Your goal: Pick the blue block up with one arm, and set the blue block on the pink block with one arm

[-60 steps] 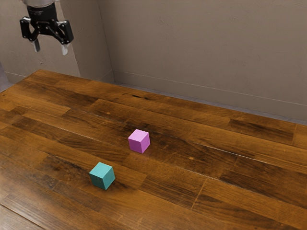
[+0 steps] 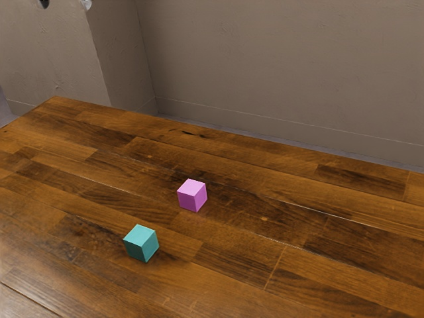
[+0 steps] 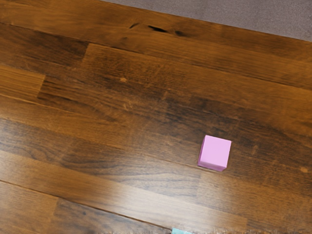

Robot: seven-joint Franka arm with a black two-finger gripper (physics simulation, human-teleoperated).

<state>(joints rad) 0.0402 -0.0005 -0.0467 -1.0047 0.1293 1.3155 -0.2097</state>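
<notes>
The worktop (image 2: pixel 298 199) was dark brown wood, laid in long planks with strong grain and pale seams, running across the exterior view from upper left to lower right. Behind it rose a plain grey-beige wall (image 2: pixel 278 59) with a lighter skirting along its foot, and a square corner (image 2: pixel 116 59) jutted out toward the exterior view's left. The blue block (image 2: pixel 140 242), more teal than blue, sat flat on the wood near the front edge. The pink block (image 2: pixel 192 195) sat near it, farther back and toward the exterior view's right, the 2 apart. Only the tips of the jaws showed at the exterior view's top left corner, spread wide with nothing between them. The wrist view held the pink block (image 3: pixel 214 152), 2 dark knots (image 3: pixel 161 29) and a grey strip (image 3: pixel 234 12) beyond the wood
</notes>
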